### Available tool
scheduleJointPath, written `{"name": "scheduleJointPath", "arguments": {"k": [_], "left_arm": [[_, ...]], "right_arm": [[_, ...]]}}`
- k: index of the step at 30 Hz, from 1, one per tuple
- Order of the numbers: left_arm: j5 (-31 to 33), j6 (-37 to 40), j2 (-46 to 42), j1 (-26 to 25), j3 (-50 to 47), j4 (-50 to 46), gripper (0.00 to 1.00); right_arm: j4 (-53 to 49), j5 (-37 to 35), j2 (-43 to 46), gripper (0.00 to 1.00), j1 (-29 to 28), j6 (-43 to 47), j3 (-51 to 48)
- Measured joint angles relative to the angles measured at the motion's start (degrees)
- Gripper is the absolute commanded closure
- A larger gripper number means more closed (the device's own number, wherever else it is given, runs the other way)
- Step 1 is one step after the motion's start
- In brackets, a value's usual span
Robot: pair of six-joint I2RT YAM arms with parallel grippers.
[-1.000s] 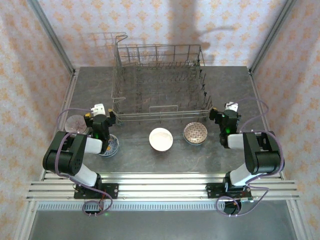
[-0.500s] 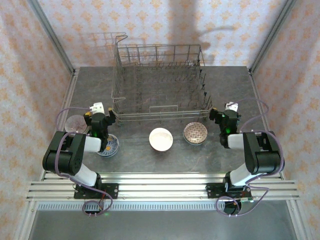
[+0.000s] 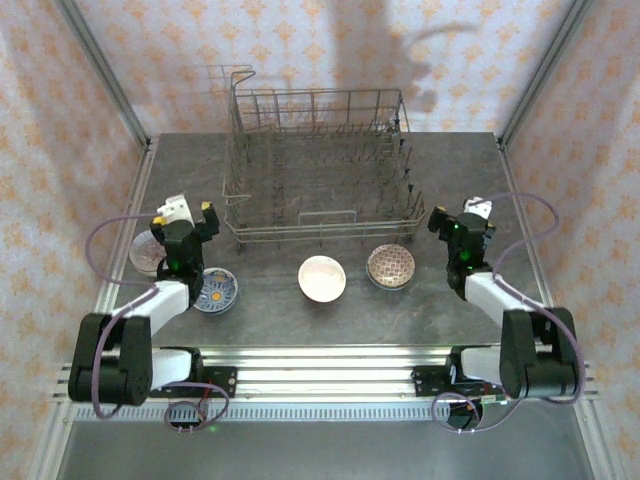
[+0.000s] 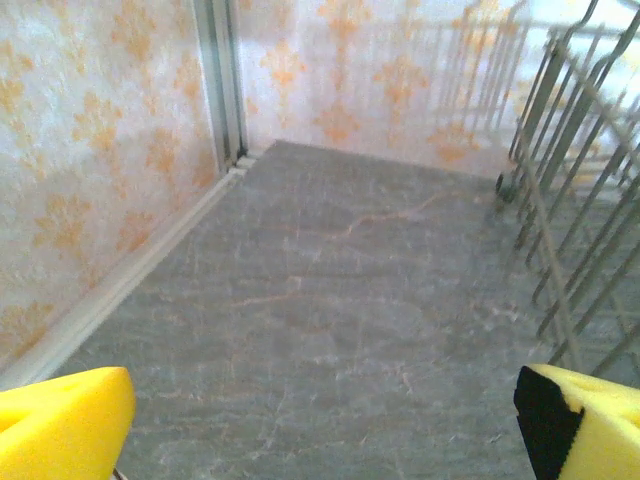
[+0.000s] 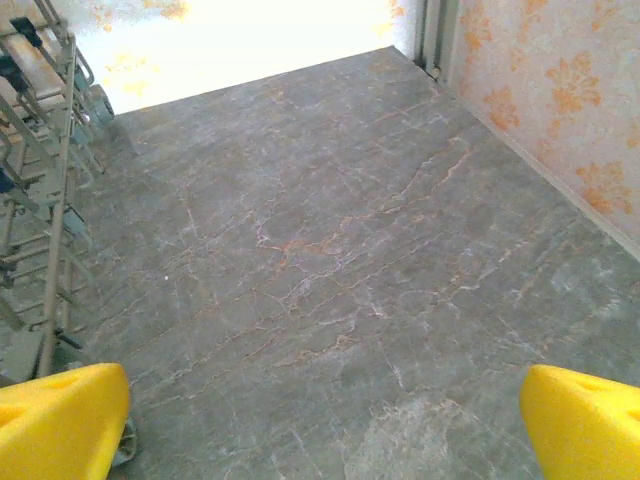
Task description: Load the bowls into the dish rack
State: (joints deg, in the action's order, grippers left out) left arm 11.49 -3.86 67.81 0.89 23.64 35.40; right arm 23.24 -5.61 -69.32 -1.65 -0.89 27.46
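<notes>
Both arms have swung outward since the earlier frame; left pincer and right pincer gape wide, empty. Bowls sit on tabletop before dish rack. Lowering the left arm could knock the pinkish bowl, apparently beneath it.

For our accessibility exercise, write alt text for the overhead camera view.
A pinkish bowl, blue-patterned bowl, white bowl and brown-patterned bowl sit on a table before a wire dish rack. Open, the left gripper and right gripper flank it.
</notes>
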Motion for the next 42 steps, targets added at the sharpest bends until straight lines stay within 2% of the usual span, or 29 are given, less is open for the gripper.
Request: {"name": "scheduleJointPath", "arguments": {"k": [7,10,16,18,22,26,29,31,35,42], "left_arm": [[-3.9,-6.8,-13.6,-0.2,16.4,-27.2,0.19],[-5.2,-9.8,-18.7,-2.1,20.7,-36.3,0.22],[-5.0,-16.4,-23.1,-13.5,24.1,-54.0,0.35],[-4.2,-18.6,-23.1,-18.4,25.2,-58.9,0.37],[0.1,-24.3,-22.8,-31.7,27.9,-67.5,0.42],[5.8,-30.9,-18.4,-45.9,33.5,-74.3,0.44],[9.0,-35.2,-12.7,-54.4,37.4,-76.6,0.44],[9.6,-37.8,-8.1,-58.2,39.5,-77.0,0.44],[8.4,-41.9,1.6,-61.8,42.6,-76.1,0.44],[1.7,-45.7,18.8,-64.8,52.7,-73.3,0.44]], "right_arm": [[-22.4,-0.7,11.8,0.01,0.0,-2.6,9.6],[-31.3,-0.3,14.3,0.04,0.0,-3.8,13.6],[-46.3,5.0,14.8,0.09,0.0,-5.6,19.2],[-50.1,6.8,14.8,0.10,0.0,-6.0,20.6],[-56.2,9.7,13.9,0.12,0.0,-6.1,24.5],[-59.7,12.6,11.8,0.16,0.0,-5.9,28.3],[-61.5,14.5,11.7,0.16,0.0,-6.0,28.6],[-62.6,15.2,11.7,0.17,0.0,-6.0,28.6],[-63.8,16.0,12.5,0.19,0.0,-6.0,28.5],[-66.8,17.0,12.7,0.27,0.0,-5.9,28.5]]}}
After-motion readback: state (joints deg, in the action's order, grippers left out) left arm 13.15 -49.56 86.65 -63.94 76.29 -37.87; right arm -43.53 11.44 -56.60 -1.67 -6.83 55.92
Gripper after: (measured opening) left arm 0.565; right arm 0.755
